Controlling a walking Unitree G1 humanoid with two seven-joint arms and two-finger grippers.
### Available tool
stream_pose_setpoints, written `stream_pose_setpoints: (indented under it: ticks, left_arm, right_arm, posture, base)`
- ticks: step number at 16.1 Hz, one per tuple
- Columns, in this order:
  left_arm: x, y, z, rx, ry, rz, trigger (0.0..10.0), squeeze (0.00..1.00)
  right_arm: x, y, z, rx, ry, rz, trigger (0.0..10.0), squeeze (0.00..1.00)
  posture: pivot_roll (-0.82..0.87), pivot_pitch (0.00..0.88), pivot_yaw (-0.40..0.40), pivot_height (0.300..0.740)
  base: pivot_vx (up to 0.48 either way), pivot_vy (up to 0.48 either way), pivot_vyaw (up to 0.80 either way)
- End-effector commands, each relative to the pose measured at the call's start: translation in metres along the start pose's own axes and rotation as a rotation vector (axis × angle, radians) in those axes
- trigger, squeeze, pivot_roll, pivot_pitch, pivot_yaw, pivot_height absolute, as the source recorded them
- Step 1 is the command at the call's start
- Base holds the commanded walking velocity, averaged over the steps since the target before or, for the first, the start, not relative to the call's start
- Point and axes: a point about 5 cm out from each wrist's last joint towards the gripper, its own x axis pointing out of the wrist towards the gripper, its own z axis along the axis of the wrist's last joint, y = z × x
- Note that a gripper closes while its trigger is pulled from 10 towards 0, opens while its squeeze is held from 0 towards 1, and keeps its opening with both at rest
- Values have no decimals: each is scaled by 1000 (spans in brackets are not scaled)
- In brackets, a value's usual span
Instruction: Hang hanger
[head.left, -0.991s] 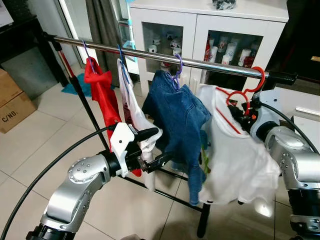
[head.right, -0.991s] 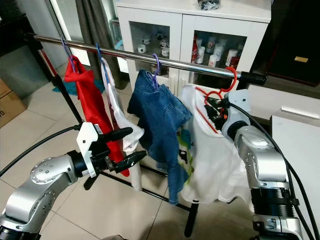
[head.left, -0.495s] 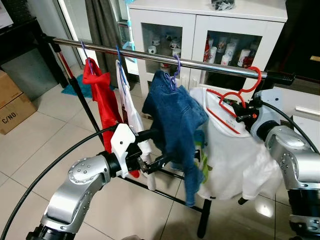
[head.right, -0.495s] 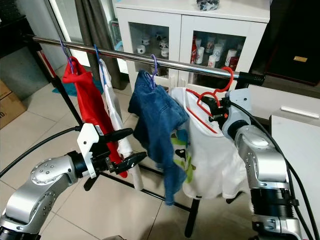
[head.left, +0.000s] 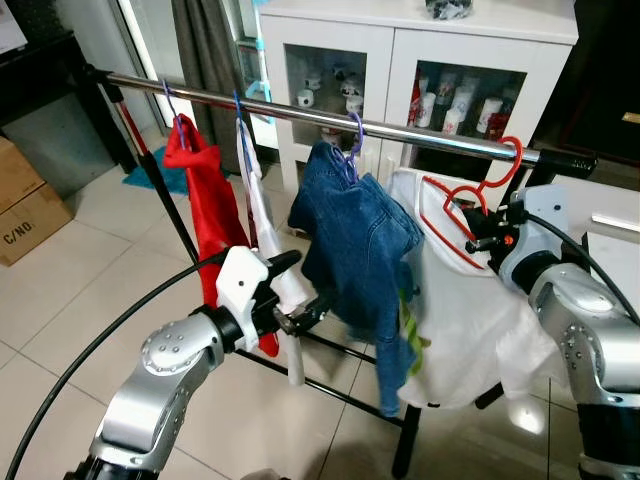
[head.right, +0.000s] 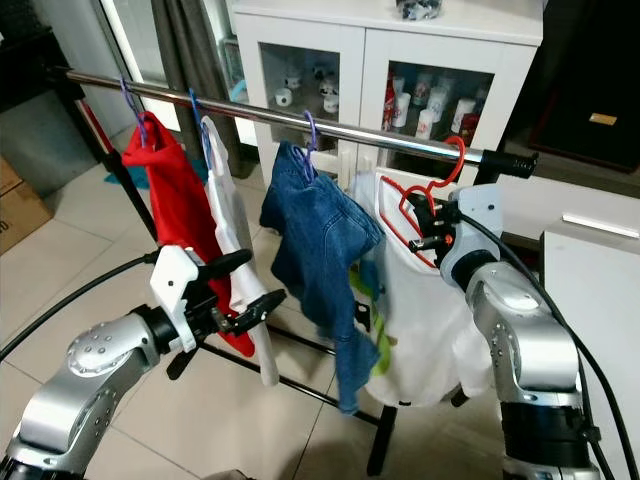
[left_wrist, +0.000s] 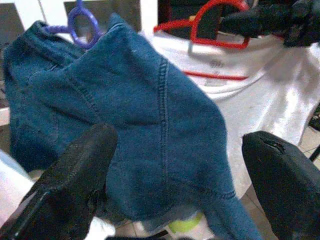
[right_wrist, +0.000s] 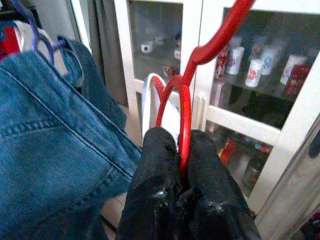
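Nearest, the left end effector (head.left: 298, 290) gapes wide beside the blue denim garment (head.left: 360, 235), while the right end effector (right_wrist: 176, 165) pinches the red wire hanger (head.left: 475, 200) carrying a white shirt (head.left: 460, 310), its hook seemingly in front of the chrome rail (head.left: 300, 112); next comes keeping hold of it.

Silver arms, black cables, white wrists

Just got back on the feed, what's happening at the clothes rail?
The right gripper is shut on the red hanger carrying the white shirt, with the hook in front of the steel rail near its right end. The left gripper is open, fingers either side of the denim garment hanging next to it.
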Motion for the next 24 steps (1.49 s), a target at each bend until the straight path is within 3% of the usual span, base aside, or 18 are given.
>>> stream_pose_setpoints:
  ticks: [1,7,10,12,15,16,18,21,24]
  left_arm:
    - [-2,1,1,12,-6,26,10000,0]
    - [0,9,1,30,9,114,10000,0]
    - [3,16,1,34,1,207,10000,0]
    - [5,18,-4,37,14,264,10000,0]
    - [2,17,-7,32,24,280,10000,0]
    - [1,16,-8,31,28,289,10000,0]
    - [-1,16,-10,10,21,312,10000,0]
    - [-7,13,-11,7,27,329,10000,0]
    - [-16,11,-12,-4,30,352,10000,0]
  right_arm:
    - [-5,2,8,-3,-32,18,0,0]
    - [-9,11,26,3,-96,18,0,0]
    - [-24,29,16,-1,-90,28,0,0]
    - [-35,43,6,56,-107,29,0,0]
    - [-36,62,-1,97,-138,46,0,0]
    - [-36,65,-11,58,-90,36,0,0]
    - [-36,62,-28,34,-5,-40,10000,0]
    - [-37,61,-39,59,38,-48,10000,0]
    - [-40,63,-48,98,67,-56,10000,0]
  posture:
    - [-47,0,40,740]
    - [-54,0,39,740]
    - [-80,0,55,740]
    - [-77,0,58,740]
    - [-83,0,59,740]
    - [-79,0,50,740]
    - [-75,0,37,740]
    - [-66,1,7,740]
    - [-57,19,-11,740]
  base:
    - [0,0,0]
    - [0,0,0]
    - [0,0,0]
    - [0,0,0]
    - [0,0,0]
    - [0,0,0]
    - [0,0,0]
    - [0,0,0]
    - [-296,0,-800]
